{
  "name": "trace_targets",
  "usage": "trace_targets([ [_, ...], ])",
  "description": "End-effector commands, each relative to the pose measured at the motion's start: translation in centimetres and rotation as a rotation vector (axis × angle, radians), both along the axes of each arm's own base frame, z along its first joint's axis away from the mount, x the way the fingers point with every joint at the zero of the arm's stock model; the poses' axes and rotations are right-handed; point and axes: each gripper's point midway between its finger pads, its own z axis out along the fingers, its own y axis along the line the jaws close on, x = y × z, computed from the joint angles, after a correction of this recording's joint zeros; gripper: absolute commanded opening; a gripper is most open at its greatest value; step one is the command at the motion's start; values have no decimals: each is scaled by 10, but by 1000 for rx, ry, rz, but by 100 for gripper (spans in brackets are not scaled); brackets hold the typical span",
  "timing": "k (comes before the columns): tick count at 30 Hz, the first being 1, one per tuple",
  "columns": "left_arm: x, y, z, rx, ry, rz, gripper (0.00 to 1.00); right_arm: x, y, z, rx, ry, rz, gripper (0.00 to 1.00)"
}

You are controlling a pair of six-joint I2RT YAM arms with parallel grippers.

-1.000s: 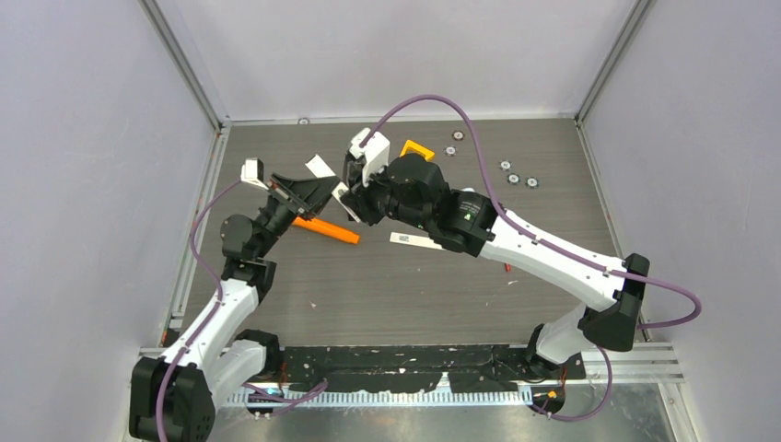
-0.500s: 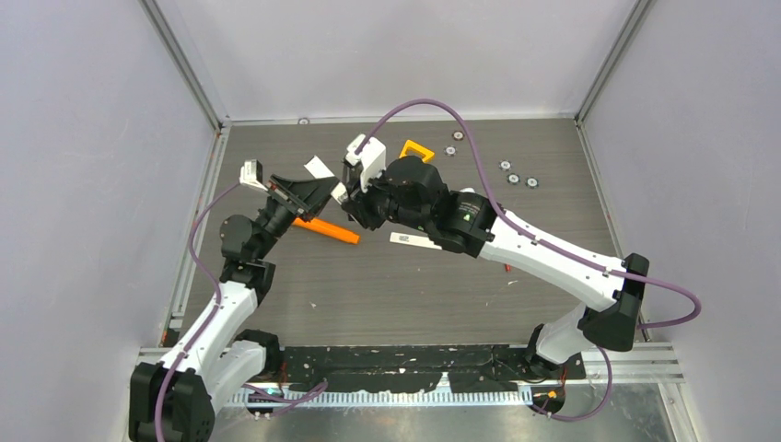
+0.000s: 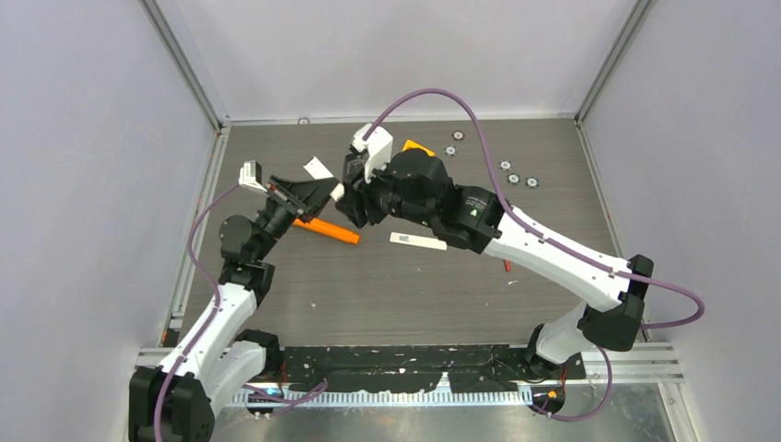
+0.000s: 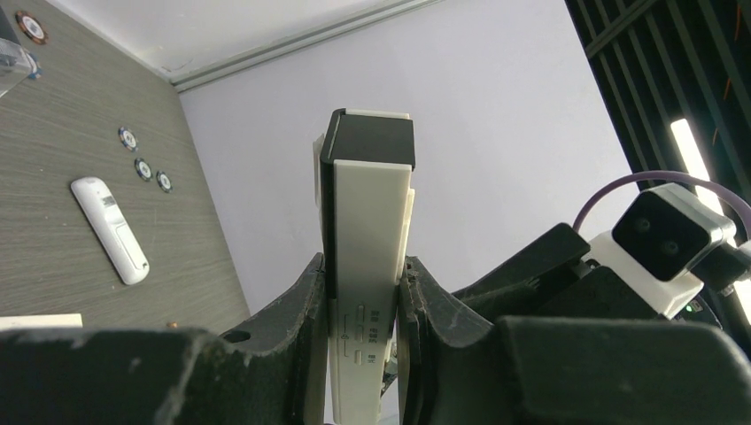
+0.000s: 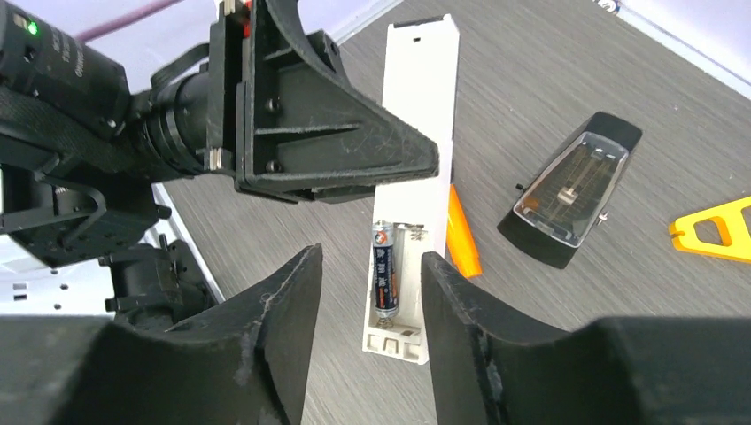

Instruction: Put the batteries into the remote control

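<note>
While clamping long white plastic remote control (image 5: 421, 88) in left gripper (image 4: 363, 292), faces parted, empty right gripper (image 5: 370, 261). Seats dark grey cylindrical battery (image 5: 383, 279) lengthwise, dead ahead.

A robotics lab test cell; plain lilac walls (image 3: 83, 138), aluminium frame rails (image 3: 184, 64); a wood-grain table (image 3: 414, 295).

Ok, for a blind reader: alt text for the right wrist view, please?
A dark grey cylindrical battery lies in the open compartment of a long white plastic remote, the slot beside it empty. The left gripper clamps the remote; the right gripper stands open.
</note>
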Motion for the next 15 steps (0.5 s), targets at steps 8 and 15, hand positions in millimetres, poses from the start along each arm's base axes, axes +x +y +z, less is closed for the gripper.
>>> trace_targets([
  [8,-11,0,12,16,-80,0,0,13,-25,51,213,186,-85,87],
  [15,-13,-1,12,45,-111,-2,0,17,-10,29,290,475,47,94],
])
